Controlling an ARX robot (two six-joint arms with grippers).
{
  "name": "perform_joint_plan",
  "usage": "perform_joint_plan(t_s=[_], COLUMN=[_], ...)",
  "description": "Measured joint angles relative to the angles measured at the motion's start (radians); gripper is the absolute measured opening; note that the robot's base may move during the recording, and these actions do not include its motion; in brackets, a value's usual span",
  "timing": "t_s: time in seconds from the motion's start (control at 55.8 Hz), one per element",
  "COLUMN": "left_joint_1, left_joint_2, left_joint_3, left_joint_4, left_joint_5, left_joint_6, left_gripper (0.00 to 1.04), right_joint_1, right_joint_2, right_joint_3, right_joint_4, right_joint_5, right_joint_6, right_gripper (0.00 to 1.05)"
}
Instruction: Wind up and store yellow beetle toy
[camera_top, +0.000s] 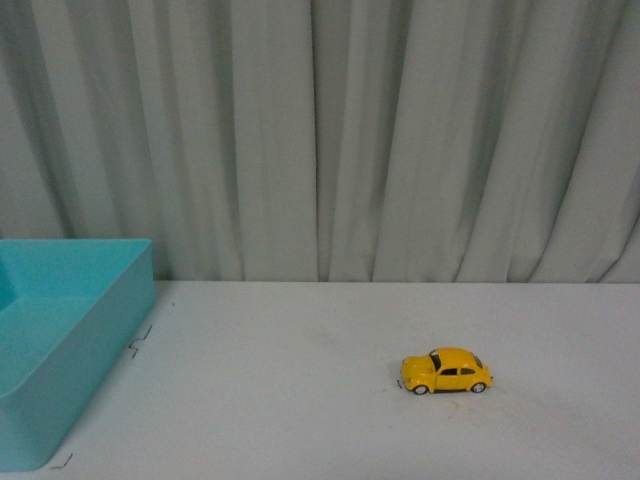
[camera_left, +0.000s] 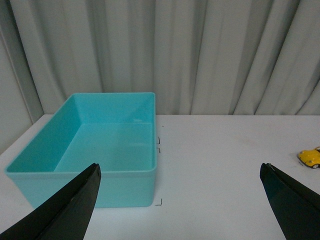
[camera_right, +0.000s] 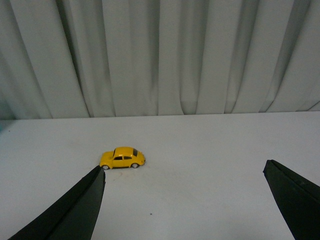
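The yellow beetle toy (camera_top: 447, 371) stands on its wheels on the white table, right of the middle in the front view, side-on. In the right wrist view the yellow beetle toy (camera_right: 122, 158) sits just beyond one black fingertip (camera_right: 95, 177); my right gripper (camera_right: 184, 169) is open and holds nothing. The left wrist view catches the yellow beetle toy (camera_left: 310, 157) only at the frame's edge, far from my left gripper (camera_left: 180, 170), which is also open and empty. Neither arm shows in the front view.
A teal plastic bin (camera_top: 118, 300) stands at the table's left edge; the same teal plastic bin (camera_left: 125, 172) fills much of the left wrist view and looks empty. Small black corner marks (camera_top: 140, 340) lie beside it. A grey curtain (camera_top: 320, 130) hangs behind the table.
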Motion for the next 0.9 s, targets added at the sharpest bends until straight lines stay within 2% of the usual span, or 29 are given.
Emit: perform_joint_plan(t_s=[0.896], left_joint_1=[0.000], left_joint_2=[0.000], left_joint_3=[0.000], left_joint_4=[0.001], left_joint_5=[0.000], left_joint_6=[0.000], left_gripper=[0.98], right_joint_1=[0.000], right_joint_2=[0.000], right_joint_3=[0.000], right_joint_4=[0.000], right_joint_5=[0.000], right_joint_6=[0.000], right_gripper=[0.98])
